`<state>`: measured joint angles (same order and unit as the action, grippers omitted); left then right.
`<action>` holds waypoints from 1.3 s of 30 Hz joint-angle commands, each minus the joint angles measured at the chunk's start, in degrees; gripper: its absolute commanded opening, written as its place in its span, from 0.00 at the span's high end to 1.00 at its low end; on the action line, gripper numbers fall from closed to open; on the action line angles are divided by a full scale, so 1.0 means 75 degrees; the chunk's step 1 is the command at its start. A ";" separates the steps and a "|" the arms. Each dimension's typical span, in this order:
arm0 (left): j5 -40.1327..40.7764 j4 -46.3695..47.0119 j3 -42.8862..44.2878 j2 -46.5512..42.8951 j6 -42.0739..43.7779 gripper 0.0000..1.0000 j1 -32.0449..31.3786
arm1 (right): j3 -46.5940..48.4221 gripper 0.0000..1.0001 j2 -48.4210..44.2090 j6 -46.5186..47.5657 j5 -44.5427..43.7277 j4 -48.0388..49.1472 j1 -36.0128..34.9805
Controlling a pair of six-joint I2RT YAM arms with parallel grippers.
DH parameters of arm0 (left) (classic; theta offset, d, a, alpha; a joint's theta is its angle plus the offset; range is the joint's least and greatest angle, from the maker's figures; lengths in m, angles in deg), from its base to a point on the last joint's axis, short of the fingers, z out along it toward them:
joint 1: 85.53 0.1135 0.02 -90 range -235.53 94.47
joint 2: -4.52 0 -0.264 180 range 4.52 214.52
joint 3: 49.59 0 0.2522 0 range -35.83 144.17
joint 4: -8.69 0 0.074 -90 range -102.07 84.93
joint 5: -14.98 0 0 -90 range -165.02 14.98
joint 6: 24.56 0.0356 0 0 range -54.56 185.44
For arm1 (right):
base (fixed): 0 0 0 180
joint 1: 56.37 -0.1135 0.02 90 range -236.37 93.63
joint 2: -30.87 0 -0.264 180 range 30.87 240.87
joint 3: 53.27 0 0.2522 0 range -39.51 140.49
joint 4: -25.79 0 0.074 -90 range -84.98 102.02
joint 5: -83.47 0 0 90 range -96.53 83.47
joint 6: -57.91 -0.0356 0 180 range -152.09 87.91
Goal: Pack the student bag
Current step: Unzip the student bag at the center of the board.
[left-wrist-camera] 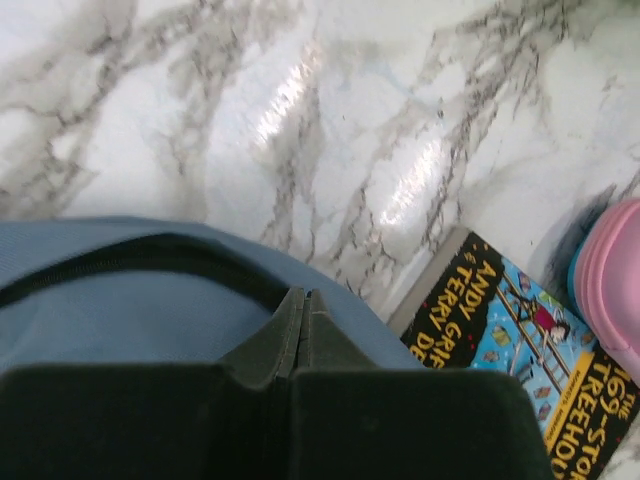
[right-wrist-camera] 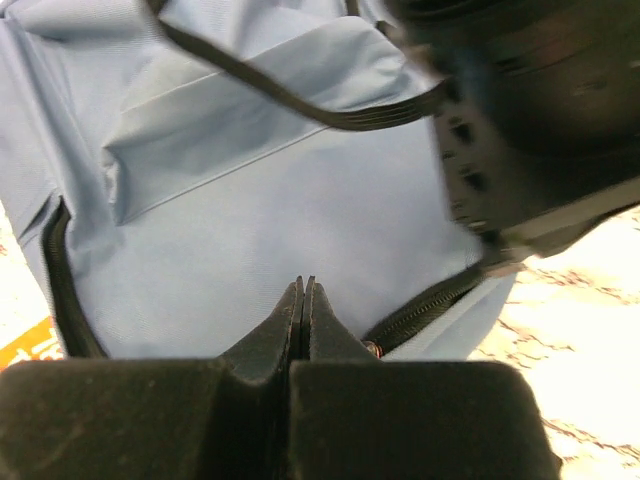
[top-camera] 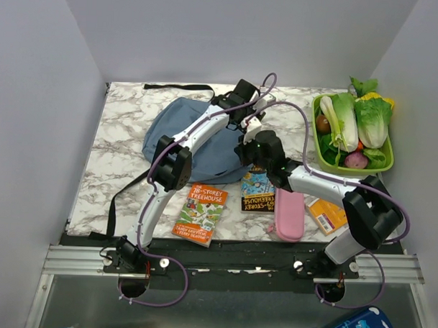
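Note:
The student bag, dusty blue with black straps, lies at the middle back of the marble table. My left gripper reaches over its right edge. In the left wrist view the jaws are shut at the bag's black zip line, which runs into the tips. My right gripper is beside it on the bag's right side. In the right wrist view its jaws are shut, tips against the blue fabric, with nothing seen between them. A zip with a coppery pull lies just right of the fingers.
A Treehouse book and a second book lie near the front edge. A pink pencil case and an orange book lie to their right. A green tray of vegetables stands back right. A bright blue pouch lies below the table.

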<state>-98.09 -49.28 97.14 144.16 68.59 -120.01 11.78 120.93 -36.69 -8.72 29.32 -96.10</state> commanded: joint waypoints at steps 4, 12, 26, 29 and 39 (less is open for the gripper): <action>0.0169 0.1417 0.0611 0.0285 -0.0878 1.00 0.0156 | 0.0685 0.99 0.0343 -0.0160 0.0152 -0.0068 -0.0772; 0.0147 0.1630 0.0950 0.0472 -0.1347 1.00 0.0378 | 0.0721 0.99 0.0379 -0.0417 -0.0115 -0.0349 -0.0996; 0.0531 0.0211 -0.1862 -0.2071 0.0282 0.01 0.0414 | 0.0990 0.99 0.0707 -0.0558 -0.0575 -0.0584 -0.0879; 0.0966 -0.0456 -0.1371 -0.1826 0.0329 0.01 0.0133 | 0.1025 0.99 0.0671 -0.0558 -0.0492 -0.0631 -0.0879; 0.0990 -0.2086 0.0108 -0.0700 -0.0398 0.01 -0.0114 | 0.0955 0.99 0.0589 -0.0465 -0.0504 -0.0608 -0.0891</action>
<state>-93.19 -58.30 97.86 136.77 68.14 -121.43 17.81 125.26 -40.04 -12.44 25.22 -102.76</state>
